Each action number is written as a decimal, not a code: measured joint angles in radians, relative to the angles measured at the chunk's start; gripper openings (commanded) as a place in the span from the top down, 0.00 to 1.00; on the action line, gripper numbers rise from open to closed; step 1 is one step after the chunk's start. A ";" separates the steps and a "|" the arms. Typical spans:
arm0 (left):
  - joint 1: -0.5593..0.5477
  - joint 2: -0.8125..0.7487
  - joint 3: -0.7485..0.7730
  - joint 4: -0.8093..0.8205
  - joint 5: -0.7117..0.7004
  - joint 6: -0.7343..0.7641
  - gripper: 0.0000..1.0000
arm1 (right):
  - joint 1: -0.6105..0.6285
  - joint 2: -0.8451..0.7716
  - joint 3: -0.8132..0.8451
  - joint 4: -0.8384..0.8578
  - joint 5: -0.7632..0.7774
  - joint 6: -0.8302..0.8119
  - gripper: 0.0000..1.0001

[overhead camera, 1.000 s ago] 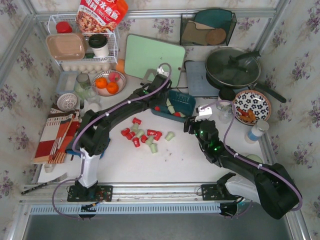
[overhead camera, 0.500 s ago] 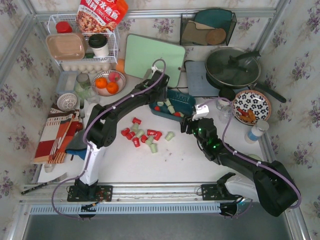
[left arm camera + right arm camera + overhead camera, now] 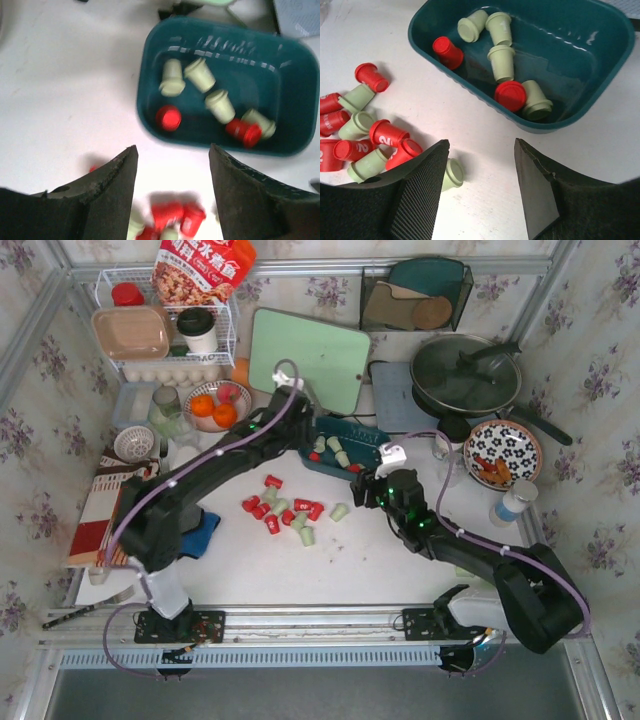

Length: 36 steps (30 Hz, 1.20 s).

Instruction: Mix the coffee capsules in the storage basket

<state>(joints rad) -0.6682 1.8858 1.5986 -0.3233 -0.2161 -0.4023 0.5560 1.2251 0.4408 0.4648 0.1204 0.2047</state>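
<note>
The teal storage basket (image 3: 372,443) holds several coffee capsules, red and pale green (image 3: 200,75). More capsules lie in a loose pile on the white table (image 3: 285,512) in front of it. My left gripper (image 3: 302,435) is open and empty above the table beside the basket's left end. In the left wrist view it (image 3: 172,160) hangs between the basket (image 3: 150,75) and the blurred pile (image 3: 175,217). My right gripper (image 3: 368,490) is open and empty just in front of the basket (image 3: 420,42). A green capsule (image 3: 452,175) lies by its left finger (image 3: 420,190).
A green cutting board (image 3: 308,355) and a bowl of oranges (image 3: 215,405) stand behind the left arm. A lidded pan (image 3: 465,375), a patterned plate (image 3: 503,452) and a glass (image 3: 447,465) are at the right. A white wire rack (image 3: 165,325) and a black mesh holder (image 3: 415,295) stand at the back.
My left gripper has drawn back leftward off the basket's left end, its arm swinging left. My right gripper has edged left towards the basket's front wall.
</note>
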 measured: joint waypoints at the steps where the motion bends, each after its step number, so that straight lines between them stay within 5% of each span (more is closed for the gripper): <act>1: 0.000 -0.051 -0.050 0.008 -0.004 0.002 0.38 | 0.002 0.009 0.005 -0.003 -0.010 0.003 0.38; 8: -0.003 -0.442 -0.355 -0.084 -0.018 0.026 0.37 | 0.024 0.077 0.059 -0.045 -0.082 -0.012 0.37; 16: -0.004 -0.793 -0.493 -0.357 0.027 0.082 0.34 | 0.079 0.097 0.188 -0.217 -0.209 -0.113 0.34; 23: -0.005 -0.988 -0.556 -0.528 0.018 0.193 0.33 | 0.107 0.124 0.240 -0.369 -0.220 -0.208 0.33; 36: 0.022 -1.134 -0.668 -0.521 0.006 0.251 0.30 | 0.209 0.337 0.336 -0.558 -0.077 -0.315 0.32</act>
<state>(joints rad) -0.6460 0.7517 0.9302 -0.8440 -0.2104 -0.1509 0.7654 1.5623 0.7765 -0.0933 0.0437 -0.1104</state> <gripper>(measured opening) 0.701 0.681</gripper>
